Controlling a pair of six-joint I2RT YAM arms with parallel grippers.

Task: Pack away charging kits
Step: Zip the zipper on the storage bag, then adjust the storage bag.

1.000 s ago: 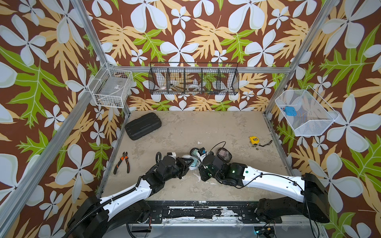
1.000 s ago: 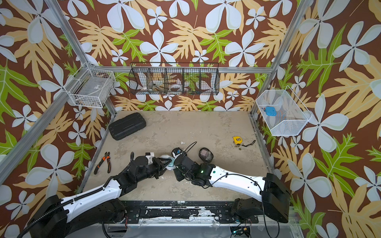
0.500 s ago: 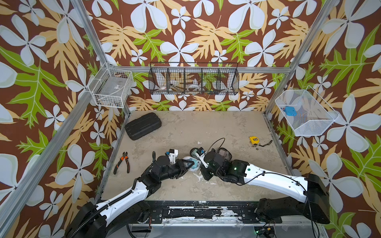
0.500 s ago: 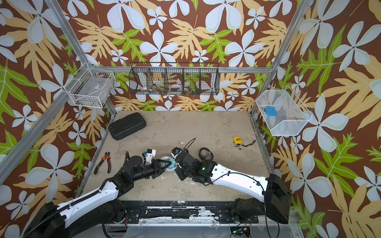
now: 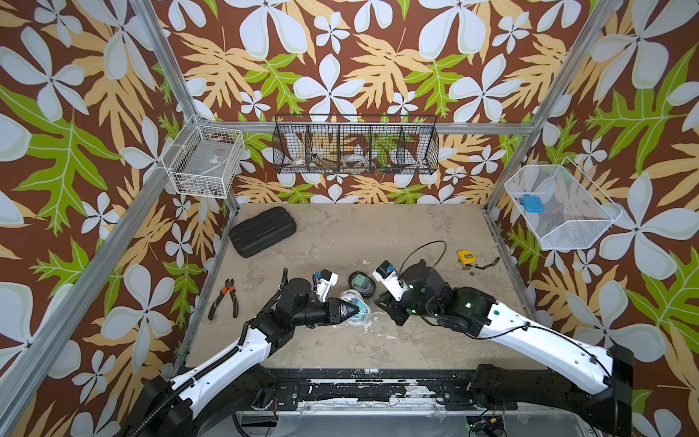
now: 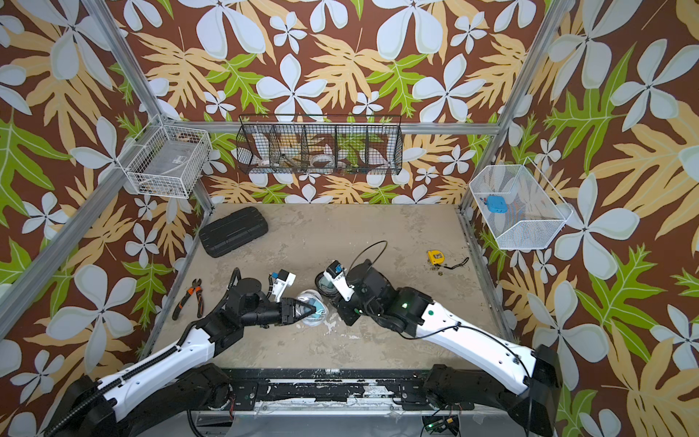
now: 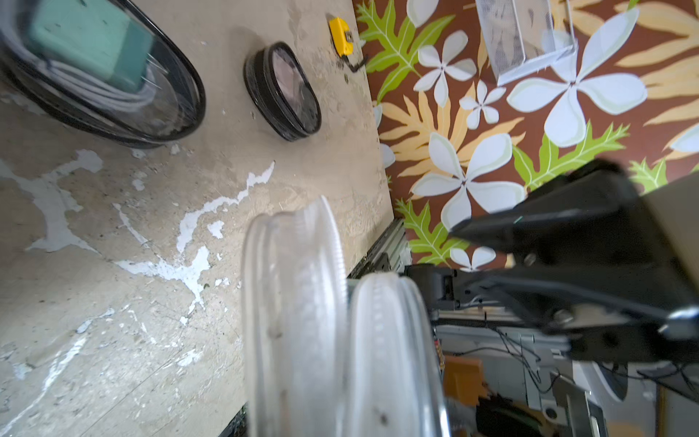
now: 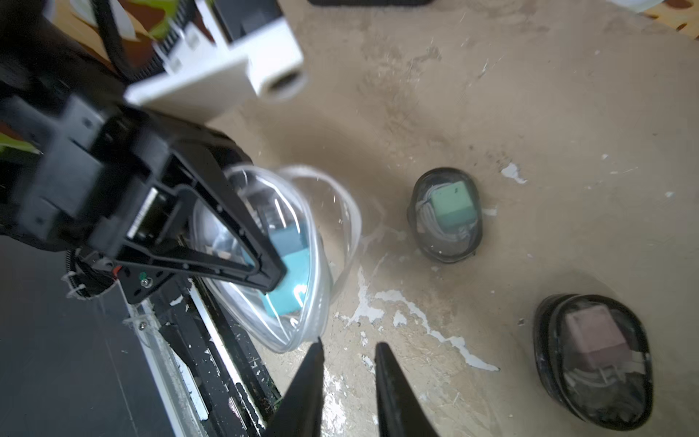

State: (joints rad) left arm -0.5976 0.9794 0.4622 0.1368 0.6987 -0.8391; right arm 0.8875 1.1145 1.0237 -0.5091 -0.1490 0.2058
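Nearest the base, the left gripper [image 5: 353, 310] was clamped on the clear oval zip pouch [image 8: 302, 325]. The pouch was held on edge above the worn beige tabletop [image 5: 340, 352], near front-centre. A teal square plug [image 8: 291, 287] sat inside it; I couldn't make out a white cable in there. The pouch halves gaped apart, with zip teeth showing in the left wrist view. Its long axis ran along the left gripper's reach, the far end pointing at the right gripper [image 8: 348, 352]. The gap faced up toward that arm, as far as I could tell. The right gripper hung just beside the pouch end without touching it, fingers parted and nothing between them.

My read on the step: the third kit was loaded but its pouch was not yet closed. The next move likely calls for the right gripper to catch the zip pull or press the halves together while the left steadies. I couldn't spot the pull, and the thin shell could slip.

Further out, the black-rimmed oval pouch with mint plug and coiled white cable [image 8: 444, 215] lay flat and looked shut. The black-rimmed oval pouch with pink plug [image 8: 592, 359] lay near it, the same. Beyond them were the yellow tape measure [image 5: 466, 257] and the black ribbed hard case [image 5: 263, 230].
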